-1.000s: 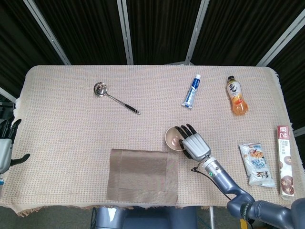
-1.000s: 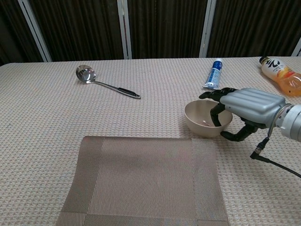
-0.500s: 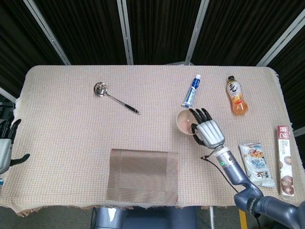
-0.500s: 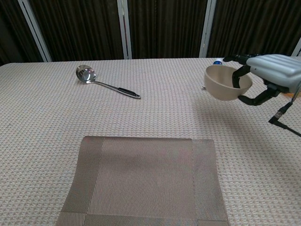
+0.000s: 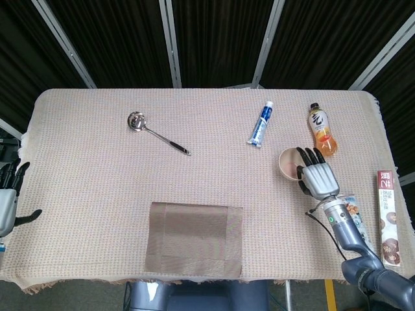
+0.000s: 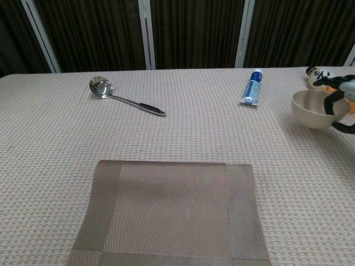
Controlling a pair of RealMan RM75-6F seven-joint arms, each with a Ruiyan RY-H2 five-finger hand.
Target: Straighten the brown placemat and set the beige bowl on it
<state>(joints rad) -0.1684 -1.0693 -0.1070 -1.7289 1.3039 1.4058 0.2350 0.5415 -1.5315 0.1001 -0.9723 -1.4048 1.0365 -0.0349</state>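
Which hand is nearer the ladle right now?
Left. The left hand waits at the table's left edge; the right hand holds the bowl far right of the ladle.

Right hand (image 6: 343,105), gripping the beige bowl (image 6: 312,109), is mostly cut off by the chest view's right edge. Behind it, the drink bottle (image 6: 317,78) shows only partly. Left hand (image 5: 8,197) is clipped at the head view's left edge, its fingers open.

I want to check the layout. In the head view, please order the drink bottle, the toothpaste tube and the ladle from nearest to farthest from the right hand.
From the right hand:
1. Drink bottle, just behind it.
2. Toothpaste tube, further left.
3. Ladle, far left.
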